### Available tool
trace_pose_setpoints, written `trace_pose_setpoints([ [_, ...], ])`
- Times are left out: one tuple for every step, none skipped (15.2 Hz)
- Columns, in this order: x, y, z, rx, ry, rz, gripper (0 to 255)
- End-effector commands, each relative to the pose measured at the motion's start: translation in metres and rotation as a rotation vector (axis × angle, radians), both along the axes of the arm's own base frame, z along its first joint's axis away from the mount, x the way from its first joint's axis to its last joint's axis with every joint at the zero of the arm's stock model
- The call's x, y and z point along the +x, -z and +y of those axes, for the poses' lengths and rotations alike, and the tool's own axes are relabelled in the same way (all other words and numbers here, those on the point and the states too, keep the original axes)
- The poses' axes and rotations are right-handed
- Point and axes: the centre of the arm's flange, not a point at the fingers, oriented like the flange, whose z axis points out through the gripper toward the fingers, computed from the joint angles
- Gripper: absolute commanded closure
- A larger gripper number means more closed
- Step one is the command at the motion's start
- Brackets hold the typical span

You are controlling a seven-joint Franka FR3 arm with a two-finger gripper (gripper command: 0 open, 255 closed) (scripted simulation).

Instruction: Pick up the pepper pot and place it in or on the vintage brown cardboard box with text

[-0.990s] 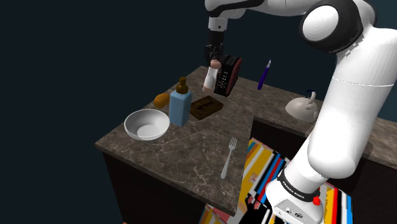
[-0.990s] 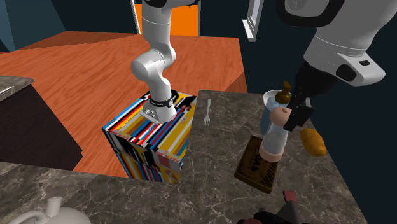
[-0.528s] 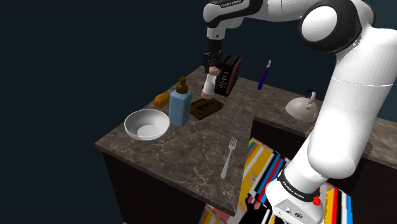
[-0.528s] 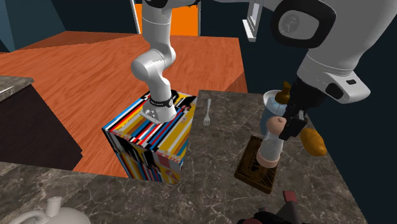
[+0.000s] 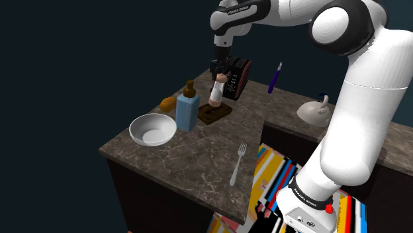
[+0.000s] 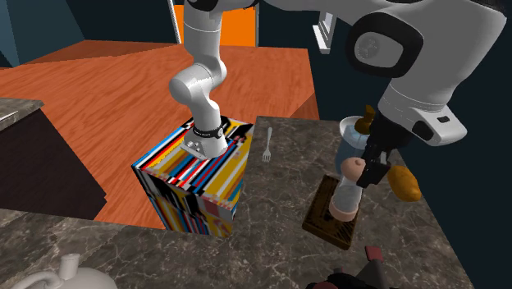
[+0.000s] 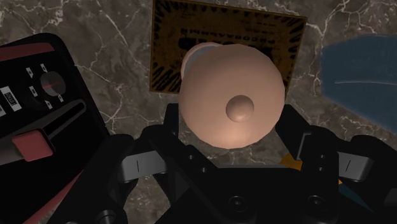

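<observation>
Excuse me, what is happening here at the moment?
The white arm's black gripper is shut on the pepper pot, clasping its rounded top. It holds the pot roughly upright over the flat brown box on the counter, beside the blue bottle. Whether the pot's base touches the box, I cannot tell.

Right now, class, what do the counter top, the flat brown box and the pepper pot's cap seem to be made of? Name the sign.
The counter top: probably dark stone, marble-like, from its pale veins. The flat brown box: likely matte cardboard, with printed text. The pepper pot cap: smooth, pinkish; wood or plastic, unclear.
</observation>
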Motion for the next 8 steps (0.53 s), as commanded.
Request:
trace_pose_setpoints([
  [0.0001, 0.0001, 0.0000, 0.000, 0.000, 0.000, 255],
  [0.0001, 0.0001, 0.0000, 0.000, 0.000, 0.000, 255],
  [0.0001, 0.0001, 0.0000, 0.000, 0.000, 0.000, 255],
  [0.0001, 0.0001, 0.0000, 0.000, 0.000, 0.000, 0],
  [0.0001, 0.0001, 0.0000, 0.000, 0.000, 0.000, 0],
  [0.0001, 0.0001, 0.0000, 0.000, 0.000, 0.000, 0],
  [0.0001, 0.0001, 0.0000, 0.000, 0.000, 0.000, 0],
  [0.0001, 0.0001, 0.0000, 0.000, 0.000, 0.000, 0],
])
